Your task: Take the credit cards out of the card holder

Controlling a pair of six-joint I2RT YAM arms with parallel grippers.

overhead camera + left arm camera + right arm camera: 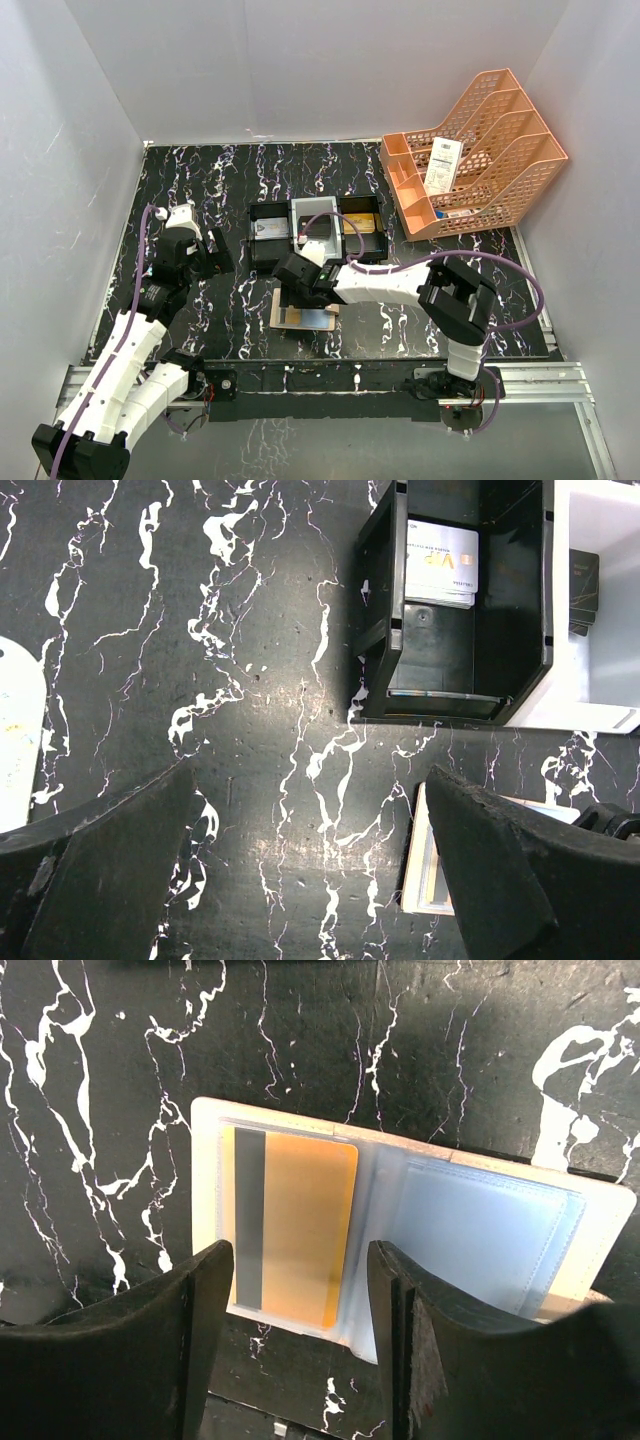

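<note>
While the black marbled table carries everything, the biggest thing on it is the orange file rack at the far right, with a white receipt inside. Near the middle stands the tray with three compartments; a silvery card lies in its left one and a dark card in the middle one. The card holder lies opened flat on the table just in front of the tray, apart from it. The left hand is opened fully wide above bare table, left of the tray, and holds nothing. The right hand is about half opened, directly over the card holder, one finger at each side of the gold card, which sits in the left sleeve. Whether the fingers touch it, I cannot tell.
</note>
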